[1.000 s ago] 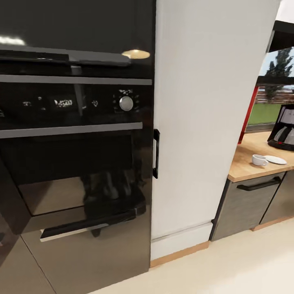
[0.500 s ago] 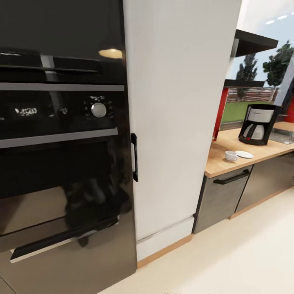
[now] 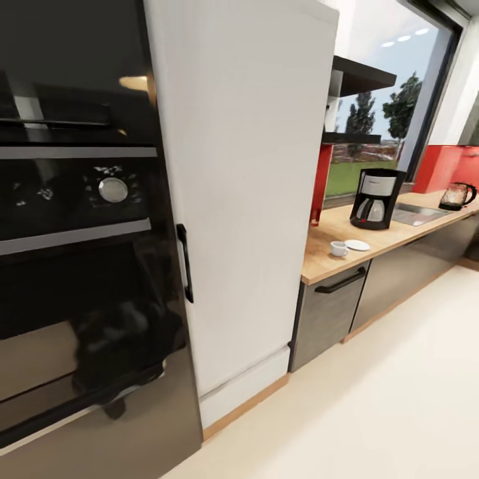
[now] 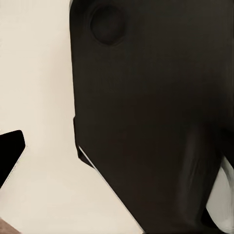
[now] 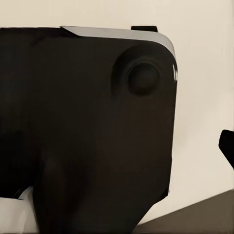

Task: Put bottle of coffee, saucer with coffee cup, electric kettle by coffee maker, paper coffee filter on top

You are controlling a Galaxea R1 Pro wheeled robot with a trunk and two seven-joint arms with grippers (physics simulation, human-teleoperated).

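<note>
While the robot faces a tall run of kitchen units, the head view takes in a black oven [image 3: 73, 266] and a white cabinet door [image 3: 239, 193], with the wooden counter [image 3: 326, 263] stretching away on the robot's right. On that counter stands the coffee maker [image 3: 376, 198]; nearer the camera, a white cup [image 3: 338, 248] sits just beside a saucer [image 3: 357, 245], not on it. An electric kettle [image 3: 457, 195] stands well apart at the far end, beyond a sink [image 3: 416, 213]. A dark shelf [image 3: 359, 74] hangs above the coffee maker; whether the bottle of coffee is up there cannot be made out, and no paper filter is visible.

Both wrist views show dark robot bodywork against pale floor, so whether the fingers of either arm are wide or narrow cannot be told.

By these pictures, the station seems barely started: only 1 item, the coffee maker, looks in place. The risk ahead is the approach. Driving in too close to the counter's edge could leave the arms cramped, and a careless reach for the shelf could knock the cup off the counter.
</note>
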